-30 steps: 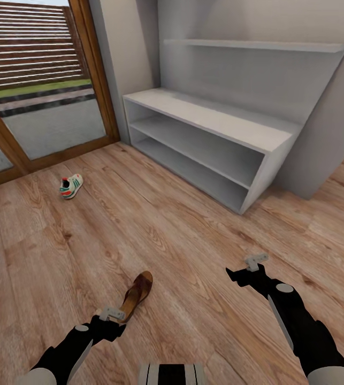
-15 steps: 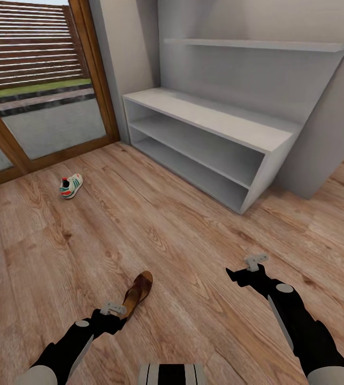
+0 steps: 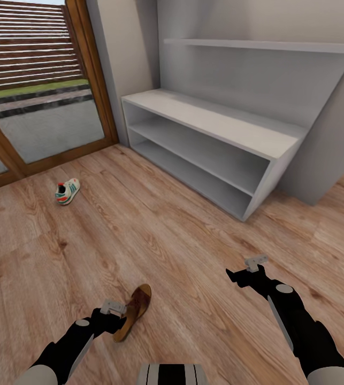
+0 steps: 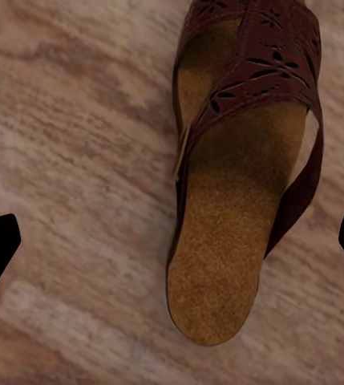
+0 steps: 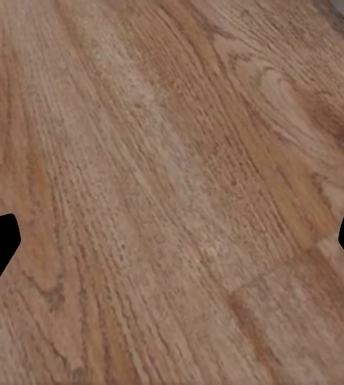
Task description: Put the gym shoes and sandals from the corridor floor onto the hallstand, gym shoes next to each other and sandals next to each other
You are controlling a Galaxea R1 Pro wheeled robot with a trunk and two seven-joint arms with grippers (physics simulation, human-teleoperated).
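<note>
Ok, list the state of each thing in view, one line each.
sandal: flat on the floor, sole down, between the open fingers, not gripped
gym shoe: upright on the floor near the glass door
hallstand: both shelves bare
left gripper: open over the sandal
right gripper: open, holding nothing

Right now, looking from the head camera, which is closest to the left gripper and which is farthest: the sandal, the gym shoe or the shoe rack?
1. Sandal, right beside the left gripper.
2. Gym shoe, ahead near the glass door.
3. Shoe rack, ahead and right, against the wall.
</note>
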